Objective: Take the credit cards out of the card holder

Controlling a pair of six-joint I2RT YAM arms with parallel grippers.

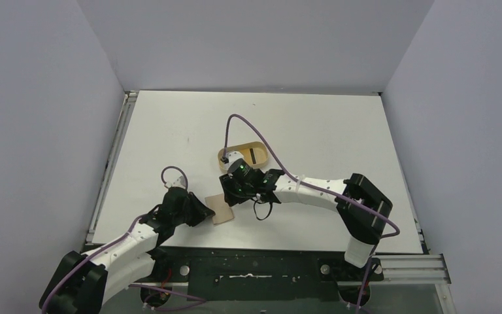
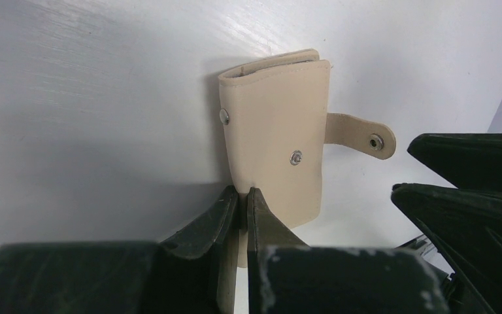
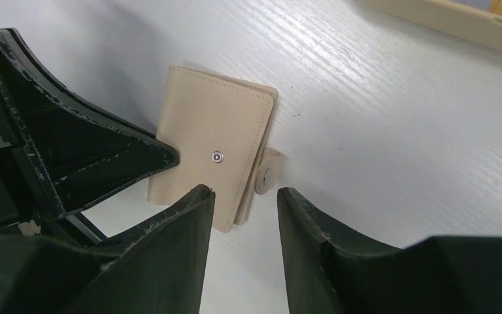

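At the card holder's (image 2: 274, 124) edge, left gripper (image 2: 243, 209) pinches it; right gripper (image 3: 242, 196) gapes alongside.

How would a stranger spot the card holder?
On the white table, look near the front edge, left of centre. The card holder lies there, pinched by the left hand. Unlike the oval rimmed tray behind, it is small, square, tan, with a snap strap.
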